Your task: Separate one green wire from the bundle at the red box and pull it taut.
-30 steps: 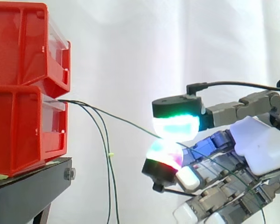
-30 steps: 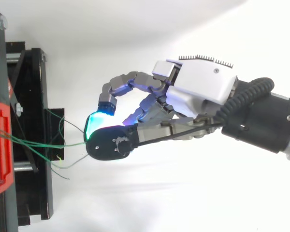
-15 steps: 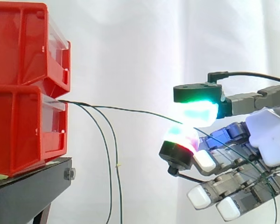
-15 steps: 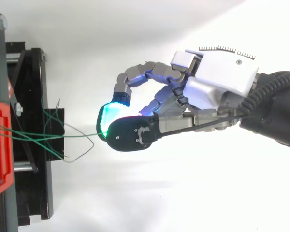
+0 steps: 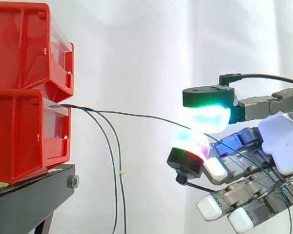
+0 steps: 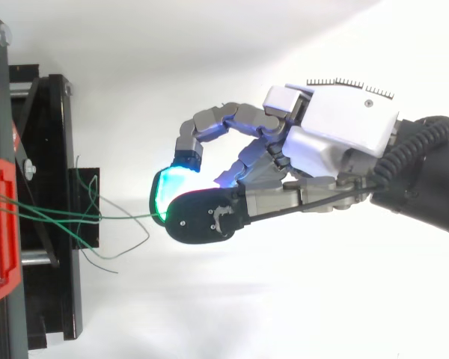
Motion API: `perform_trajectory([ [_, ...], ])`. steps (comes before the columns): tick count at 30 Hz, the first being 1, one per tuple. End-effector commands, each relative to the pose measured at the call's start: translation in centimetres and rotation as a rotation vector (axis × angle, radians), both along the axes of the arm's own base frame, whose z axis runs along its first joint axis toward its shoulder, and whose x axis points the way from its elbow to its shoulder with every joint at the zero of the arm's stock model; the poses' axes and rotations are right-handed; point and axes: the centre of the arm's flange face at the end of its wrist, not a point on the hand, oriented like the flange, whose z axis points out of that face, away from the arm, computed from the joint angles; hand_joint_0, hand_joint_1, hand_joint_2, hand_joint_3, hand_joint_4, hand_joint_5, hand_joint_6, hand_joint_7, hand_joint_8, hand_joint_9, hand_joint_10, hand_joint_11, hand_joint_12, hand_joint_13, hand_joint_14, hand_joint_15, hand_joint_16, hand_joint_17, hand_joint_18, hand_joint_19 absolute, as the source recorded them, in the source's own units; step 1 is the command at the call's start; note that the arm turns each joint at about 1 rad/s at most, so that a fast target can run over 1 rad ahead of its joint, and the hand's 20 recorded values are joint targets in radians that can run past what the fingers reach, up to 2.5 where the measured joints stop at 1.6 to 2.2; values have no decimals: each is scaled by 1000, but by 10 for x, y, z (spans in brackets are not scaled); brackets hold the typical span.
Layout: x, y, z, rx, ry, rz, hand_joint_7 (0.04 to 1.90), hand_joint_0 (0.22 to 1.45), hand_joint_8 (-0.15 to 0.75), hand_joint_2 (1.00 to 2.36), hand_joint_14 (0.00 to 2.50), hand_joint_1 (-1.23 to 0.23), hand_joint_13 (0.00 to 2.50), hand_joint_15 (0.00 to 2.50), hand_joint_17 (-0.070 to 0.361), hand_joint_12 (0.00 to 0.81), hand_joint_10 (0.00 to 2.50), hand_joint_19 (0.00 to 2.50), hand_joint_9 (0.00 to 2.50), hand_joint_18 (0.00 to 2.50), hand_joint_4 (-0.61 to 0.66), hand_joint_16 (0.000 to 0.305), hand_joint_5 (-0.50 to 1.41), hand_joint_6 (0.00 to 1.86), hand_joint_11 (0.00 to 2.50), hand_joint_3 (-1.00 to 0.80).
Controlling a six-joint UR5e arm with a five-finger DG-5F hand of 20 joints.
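Hand (image 6: 337,127) pulled back from red bins (image 5: 19,48); fingers (image 5: 207,117) pinch 1 green wire (image 5: 136,115), stretched from lower bin (image 5: 24,141).

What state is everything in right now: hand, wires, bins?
hand, shut, pads pinching the pinched green wire.
pinched green wire, separated, running nearly straight from the lower red bin to the hand.
other green wires, slack, hanging down.
lower red bin, upright on the black stand.
upper red bin, stacked on the lower one.
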Motion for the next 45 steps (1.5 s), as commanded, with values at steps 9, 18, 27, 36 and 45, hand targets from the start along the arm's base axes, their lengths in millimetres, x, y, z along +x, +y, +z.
perform_trajectory([
  [9, 0, 5, 0, 0, 0, 6, 1404, 545, 353, 1305, 8, -771, 885, 234, 140, 424, 11, 176, 1120, 929, -94, 62, -94, 902, 397, -7],
  [18, 0, 9, 0, 0, 0, 13, 1401, 544, 354, 1307, 8, -771, 891, 235, 140, 423, 12, 168, 1123, 930, -90, 62, -94, 902, 390, -7],
  [27, 0, 13, 0, 0, 0, 17, 1399, 544, 350, 1309, 8, -775, 894, 238, 141, 421, 10, 175, 1131, 929, -85, 63, -93, 901, 395, -11],
  [36, 0, 14, 0, 0, 0, 19, 1405, 544, 359, 1288, 8, -774, 898, 267, 144, 423, 13, 169, 1149, 900, -72, 64, -92, 899, 392, -4],
  [45, 0, 13, 0, 0, 0, 17, 1402, 551, 362, 1272, 11, -778, 925, 296, 145, 427, 14, 182, 1179, 923, -71, 64, -93, 898, 435, -4],
])
